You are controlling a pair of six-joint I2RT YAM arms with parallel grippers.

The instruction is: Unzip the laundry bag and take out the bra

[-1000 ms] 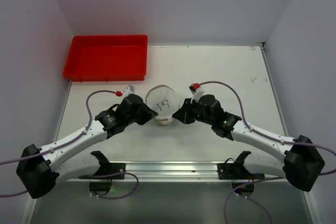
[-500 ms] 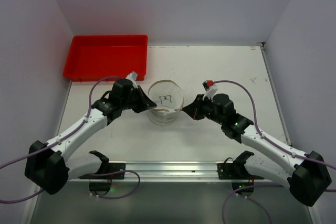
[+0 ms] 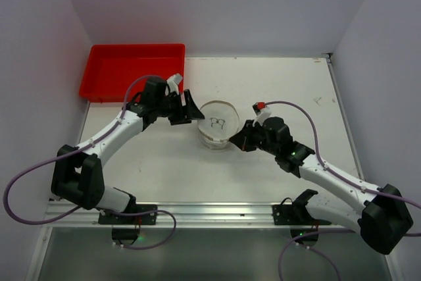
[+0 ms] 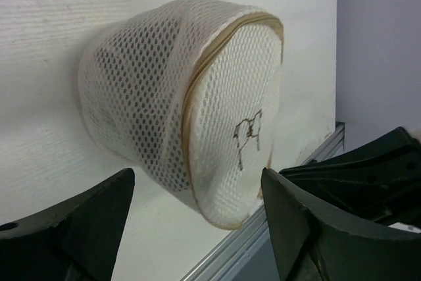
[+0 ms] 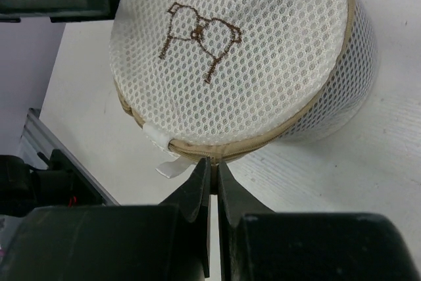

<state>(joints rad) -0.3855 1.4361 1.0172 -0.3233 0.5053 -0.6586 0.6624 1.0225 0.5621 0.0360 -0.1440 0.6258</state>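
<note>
Leftmost, a red tray (image 3: 86,78) of smooth plastic, rectangular and shallow, sits at the far left corner of the table (image 3: 289,87). Next to it the left claw (image 3: 191,108) is spread wide, its dark fingers (image 4: 79,218) apart and aimed at the laundry bag (image 3: 219,124) without touching it. The bag stands near the middle of the table, between the two claws. It is a round drum of white open mesh with a tan zipper band (image 5: 299,118) around the rim of its circular face and a small dark bra drawing (image 5: 200,36) on that face. Through the side mesh only a dim shadow shows, and what lies inside cannot be told. On its right, the right claw (image 3: 239,141) has its fingers pressed together, tips at the zipper band just beside a small white fabric tab (image 5: 163,156); whether they pinch anything cannot be told. The table is matte white with a faint grain, with plain pale walls (image 3: 217,4) on three sides.
</note>
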